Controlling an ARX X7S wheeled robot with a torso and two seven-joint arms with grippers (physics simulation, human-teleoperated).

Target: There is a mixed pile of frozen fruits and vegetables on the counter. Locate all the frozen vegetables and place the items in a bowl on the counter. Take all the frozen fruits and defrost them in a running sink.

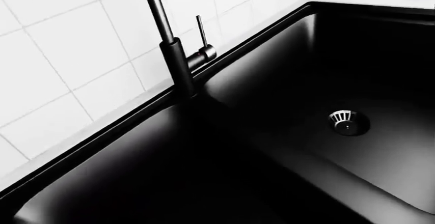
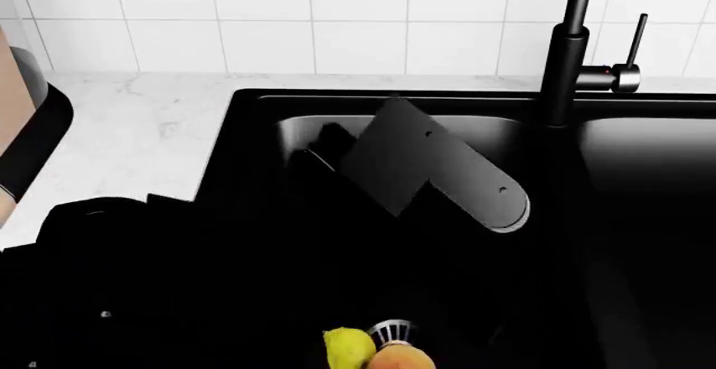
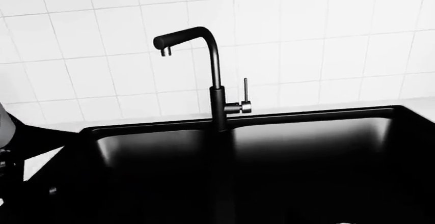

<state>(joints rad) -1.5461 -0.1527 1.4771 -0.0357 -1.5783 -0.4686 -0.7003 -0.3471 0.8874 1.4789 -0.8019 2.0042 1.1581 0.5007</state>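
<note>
The black double-basin sink (image 2: 257, 105) fills the head view. The yellow-green pear (image 2: 347, 349) and the round tan-to-red fruit (image 2: 401, 360) lie together in the left basin beside the silver drain strainer (image 2: 391, 330). My left arm (image 2: 438, 170) reaches over that basin; its gripper is lost in black against the sink. The tall black faucet (image 2: 571, 50) stands behind the divider and also shows in the left wrist view (image 1: 173, 56) and the right wrist view (image 3: 216, 91). No water shows. The eggplant, carrot, bowl and right gripper are out of view.
White marble counter (image 2: 134, 126) lies left of the sink, with white wall tiles (image 2: 280, 17) behind. A tan and black object (image 2: 25, 134) stands at the far left edge. The right basin's strainer (image 1: 348, 122) shows in the left wrist view.
</note>
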